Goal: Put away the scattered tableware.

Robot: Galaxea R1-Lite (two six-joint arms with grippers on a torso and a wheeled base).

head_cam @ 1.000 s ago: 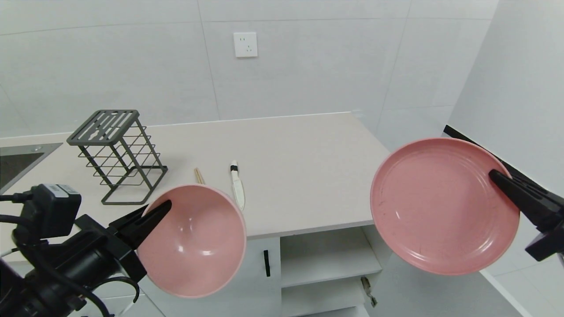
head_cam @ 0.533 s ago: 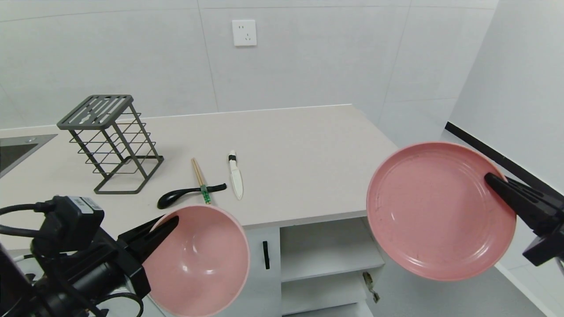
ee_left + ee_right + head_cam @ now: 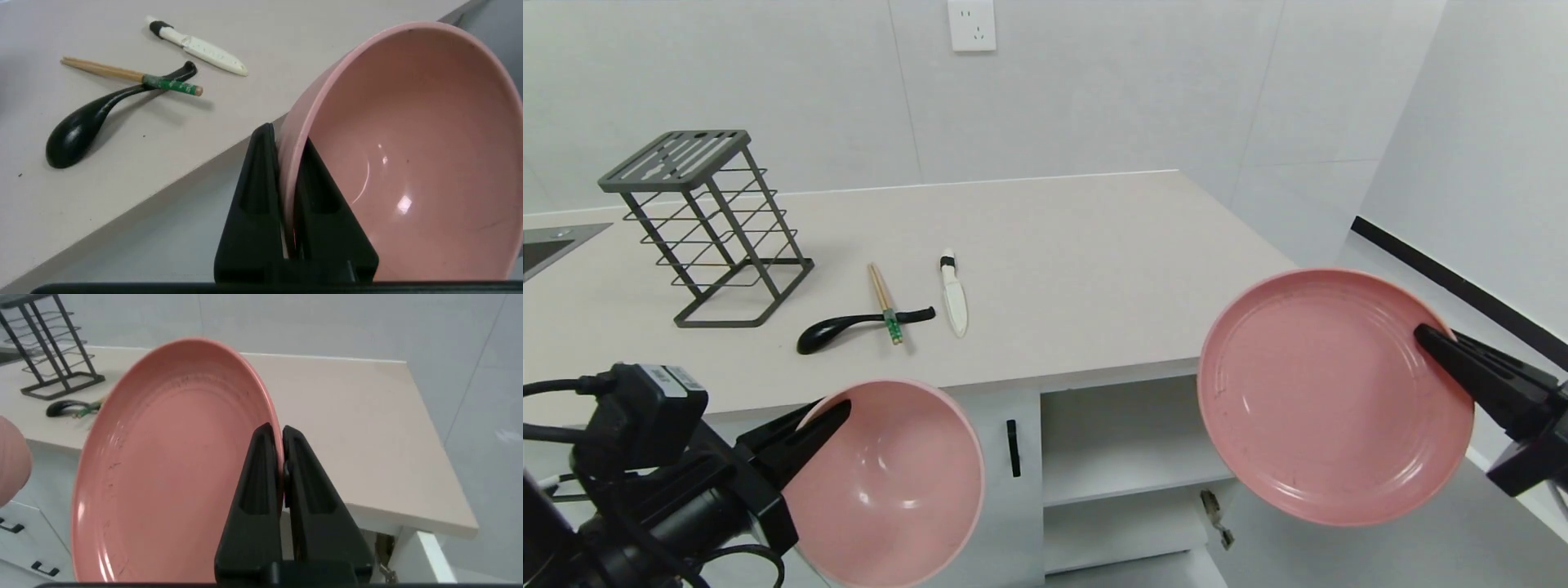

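Note:
My left gripper (image 3: 829, 408) is shut on the rim of a pink bowl (image 3: 890, 482), held on edge in front of the counter's front edge; the same bowl (image 3: 409, 155) fills the left wrist view with the gripper (image 3: 288, 155) clamping its rim. My right gripper (image 3: 1425, 336) is shut on the rim of a pink plate (image 3: 1331, 392), held tilted off the counter's right end; the plate (image 3: 172, 465) and gripper (image 3: 279, 453) show in the right wrist view. On the counter lie a black spoon (image 3: 849, 325), wooden chopsticks (image 3: 884, 291) and a white knife (image 3: 953, 292).
A dark wire rack (image 3: 707, 224) stands at the counter's back left, next to a sink corner (image 3: 547, 249). Below the counter (image 3: 1094, 245) is an open white cabinet with shelves (image 3: 1119, 465) and a door with a black handle (image 3: 1013, 447).
The head view has shifted, showing more of the counter and the spoon. Both grippers keep their hold; the bowl sits lower relative to the counter edge.

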